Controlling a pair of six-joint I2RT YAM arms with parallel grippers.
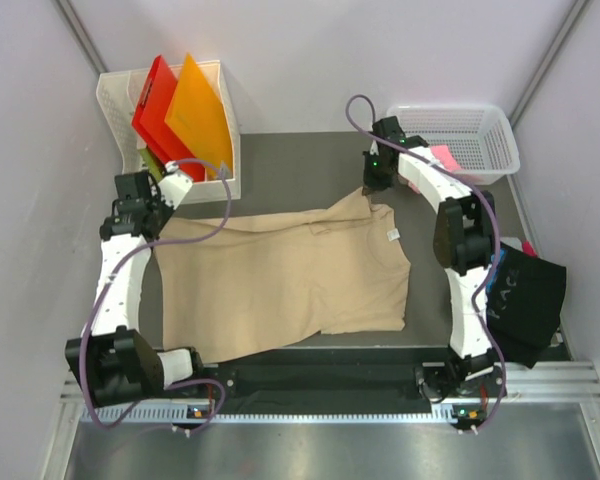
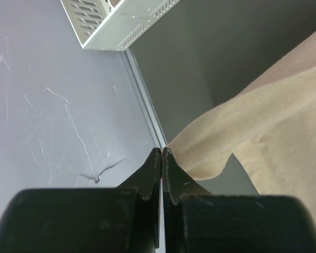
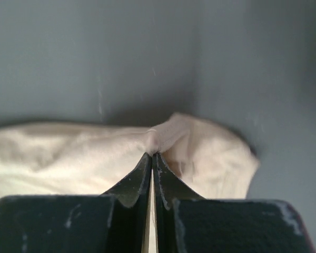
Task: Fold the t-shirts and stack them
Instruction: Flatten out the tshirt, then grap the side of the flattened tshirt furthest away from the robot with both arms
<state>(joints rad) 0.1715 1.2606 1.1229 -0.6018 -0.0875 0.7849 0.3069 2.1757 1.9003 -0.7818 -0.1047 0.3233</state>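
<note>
The tan t-shirt [image 1: 280, 280] lies spread on the dark table, its white neck label [image 1: 391, 235] at the right. My left gripper [image 1: 148, 215] is at its far-left corner; in the left wrist view the gripper [image 2: 162, 149] is shut, with the tan cloth [image 2: 274, 132] pinched at the tips. My right gripper [image 1: 370, 185] is at the far-right corner; in the right wrist view it [image 3: 151, 154] is shut on a raised bunch of tan cloth [image 3: 68, 153]. The black t-shirt [image 1: 528, 300] lies at the right edge. The pink one [image 1: 443, 157] lies at the basket's rim.
A white bin [image 1: 220, 75] at the back left holds a red sheet [image 1: 155, 105] and an orange sheet [image 1: 195, 110]; it also shows in the left wrist view [image 2: 116, 21]. A white mesh basket [image 1: 480, 125] stands at the back right. Walls close in on both sides.
</note>
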